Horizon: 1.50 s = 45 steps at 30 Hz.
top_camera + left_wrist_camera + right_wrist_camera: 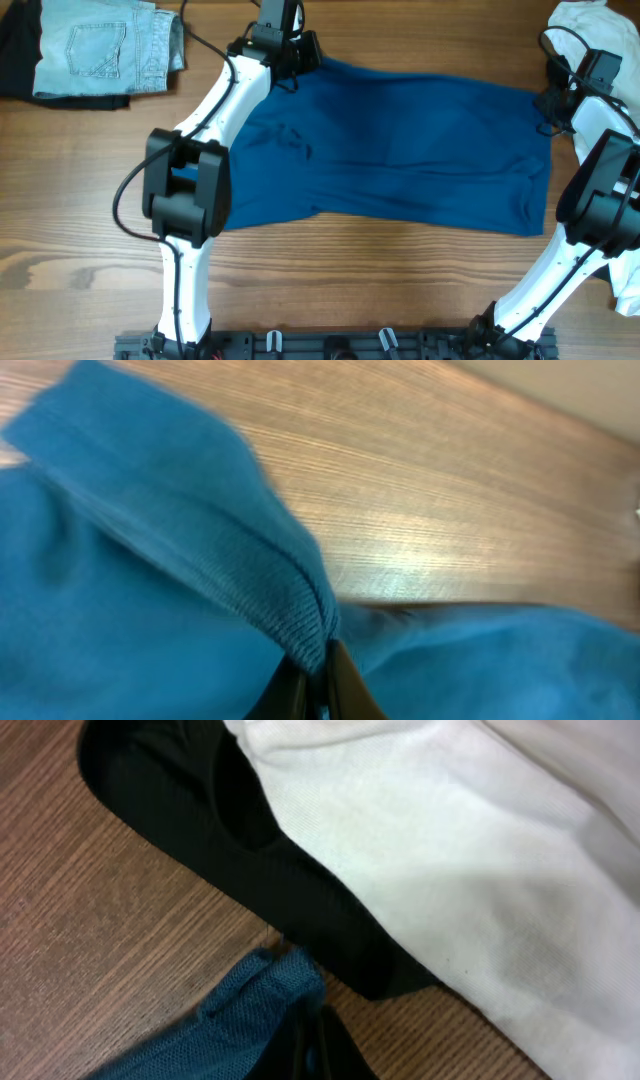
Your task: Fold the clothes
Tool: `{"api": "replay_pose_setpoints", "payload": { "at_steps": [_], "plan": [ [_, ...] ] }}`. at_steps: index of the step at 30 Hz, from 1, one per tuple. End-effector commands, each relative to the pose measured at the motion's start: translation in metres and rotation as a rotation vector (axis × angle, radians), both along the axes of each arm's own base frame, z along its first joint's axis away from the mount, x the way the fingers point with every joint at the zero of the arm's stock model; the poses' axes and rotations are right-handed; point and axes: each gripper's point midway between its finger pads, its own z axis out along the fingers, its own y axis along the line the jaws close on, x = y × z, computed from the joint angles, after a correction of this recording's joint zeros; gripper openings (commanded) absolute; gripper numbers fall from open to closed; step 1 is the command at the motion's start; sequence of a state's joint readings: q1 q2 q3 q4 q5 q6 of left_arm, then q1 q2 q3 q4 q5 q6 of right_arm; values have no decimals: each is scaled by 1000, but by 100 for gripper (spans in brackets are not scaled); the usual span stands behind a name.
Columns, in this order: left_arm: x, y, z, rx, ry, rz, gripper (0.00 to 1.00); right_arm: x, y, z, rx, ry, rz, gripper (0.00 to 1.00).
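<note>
The clothes (400, 150), a deep-blue top, lie spread out flat across the middle of the wooden table. My left gripper (290, 62) is at the top's far left corner. In the left wrist view that gripper (318, 678) is shut on a ribbed edge of the blue cloth (150, 560), which rises in a fold above the jaws. My right gripper (553, 105) is at the far right corner. Seen from the right wrist, this gripper (310, 1032) is shut on a small bunch of the blue cloth (250, 1000) just above the table.
A pale denim piece (100, 45) lies on a dark garment at the far left. A white garment (590, 25) lies at the far right; close by my right gripper it (450, 850) overlaps a black cloth (200, 810). More white cloth (630, 290) shows at the right edge.
</note>
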<state>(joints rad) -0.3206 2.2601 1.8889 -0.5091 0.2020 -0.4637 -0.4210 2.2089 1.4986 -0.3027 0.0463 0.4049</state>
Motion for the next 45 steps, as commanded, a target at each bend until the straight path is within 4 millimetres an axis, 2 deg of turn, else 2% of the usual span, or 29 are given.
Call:
{"api": "replay_pose_setpoints", "payload": {
  "at_steps": [1, 6, 11, 14, 18, 23, 30, 36, 38, 41, 42, 45],
  "plan": [
    [-9, 19, 32, 69, -19, 34, 4, -15, -2, -20, 19, 67, -40, 4],
    [-32, 33, 29, 132, 71, 52, 4, -16, -2, -20, 21, 70, -40, 4],
    [-44, 37, 22, 151, 124, 49, 4, -18, -1, -18, 24, 76, -41, 4],
    [-48, 38, 20, 157, 143, 48, 4, -19, 0, -9, 22, 72, -41, 4],
    [-57, 41, 17, 169, 178, 46, 4, -21, 1, 19, 12, 49, -41, 4],
    [-63, 43, 16, 178, 202, 45, 4, -29, 3, 41, 5, 53, -45, 4],
    [-64, 44, 27, 173, 187, 45, 4, -29, 1, 72, -22, 10, -50, 4],
    [-67, 45, 26, 177, 198, 45, 4, -38, 6, 70, -9, 45, -46, 4],
    [-67, 45, 26, 177, 198, 45, 4, -40, 6, 69, -8, 56, -40, 16],
    [-67, 45, 26, 176, 197, 45, 4, -40, 6, 68, -7, 56, -41, 43],
    [-67, 45, 26, 176, 198, 45, 4, -40, 6, 68, -7, 56, -42, 50],
    [-67, 45, 26, 177, 197, 45, 4, -39, 7, 68, -4, 53, -39, 57]
  ]
}}
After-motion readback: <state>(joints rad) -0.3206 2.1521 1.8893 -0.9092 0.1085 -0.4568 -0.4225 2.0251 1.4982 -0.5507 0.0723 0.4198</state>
